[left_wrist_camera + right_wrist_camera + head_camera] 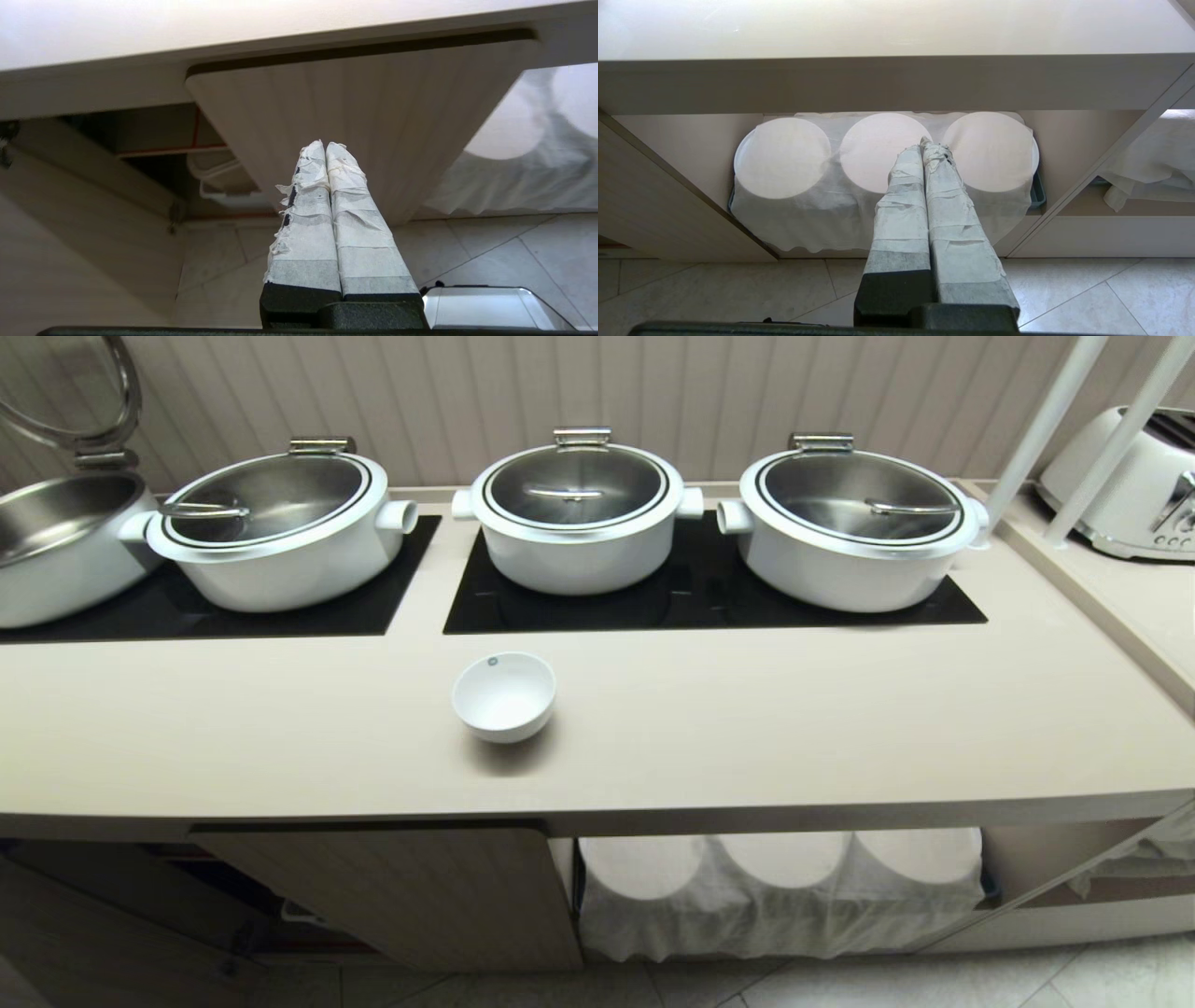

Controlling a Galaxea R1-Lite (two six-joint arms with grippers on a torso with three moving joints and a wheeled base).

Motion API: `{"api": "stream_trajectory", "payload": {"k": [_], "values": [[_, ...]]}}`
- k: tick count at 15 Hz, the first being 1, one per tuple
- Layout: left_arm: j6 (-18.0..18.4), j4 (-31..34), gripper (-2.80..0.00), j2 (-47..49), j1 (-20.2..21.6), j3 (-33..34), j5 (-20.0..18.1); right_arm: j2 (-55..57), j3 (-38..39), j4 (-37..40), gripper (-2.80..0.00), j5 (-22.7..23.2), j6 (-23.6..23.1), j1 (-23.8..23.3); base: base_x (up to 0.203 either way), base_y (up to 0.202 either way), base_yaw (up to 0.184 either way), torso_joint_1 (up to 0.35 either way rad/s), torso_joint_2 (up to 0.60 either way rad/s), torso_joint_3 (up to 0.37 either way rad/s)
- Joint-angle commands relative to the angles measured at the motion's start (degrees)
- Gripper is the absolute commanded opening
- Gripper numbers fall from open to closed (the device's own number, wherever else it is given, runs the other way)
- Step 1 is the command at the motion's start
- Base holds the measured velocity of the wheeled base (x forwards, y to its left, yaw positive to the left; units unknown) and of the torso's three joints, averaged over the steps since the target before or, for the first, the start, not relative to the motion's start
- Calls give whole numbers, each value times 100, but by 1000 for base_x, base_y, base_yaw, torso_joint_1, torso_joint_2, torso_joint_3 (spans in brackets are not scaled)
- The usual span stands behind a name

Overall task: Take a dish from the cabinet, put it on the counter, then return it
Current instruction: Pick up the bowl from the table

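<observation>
The dish point(504, 695), a small white bowl with a grey dot near its rim, stands upright on the beige counter point(747, 728) in front of the black hob panels. Neither arm shows in the head view. My left gripper point(325, 145) is shut and empty, low below the counter edge, in front of the cabinet's fluted door point(355, 126), which stands ajar. Beside that door the cabinet interior point(154, 135) shows a red-edged shelf with a white plastic container. My right gripper point(922, 143) is shut and empty, low in front of the cloth-covered stacks.
Three white lidded pots point(579, 518) sit on the hob panels point(709, 597) behind the dish, and an open pot point(56, 541) at far left. A toaster point(1134, 485) stands at the right. Cloth-draped round stacks point(878, 154) fill the open shelf to the right of the door.
</observation>
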Motion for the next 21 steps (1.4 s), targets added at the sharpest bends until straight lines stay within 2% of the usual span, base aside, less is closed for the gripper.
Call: {"api": "stream_trajectory", "payload": {"k": [1, 4, 9, 21], "values": [[85, 347, -280, -896, -63, 0, -328, -2, 0, 0, -280, 0, -2, -2, 0, 0, 0, 0, 0, 0], [15, 467, -280, -1441, -70, 0, -405, -2, 0, 0, -280, 0, -2, -1, 0, 0, 0, 0, 0, 0], [-114, 475, -280, -1451, -67, 0, -404, -2, 0, 0, -280, 0, -2, 6, 0, 0, 0, 0, 0, 0], [-132, 484, -280, -1451, -67, 0, -404, -2, 0, 0, -280, 0, 3, -1, 0, 0, 0, 0, 0, 0]]}}
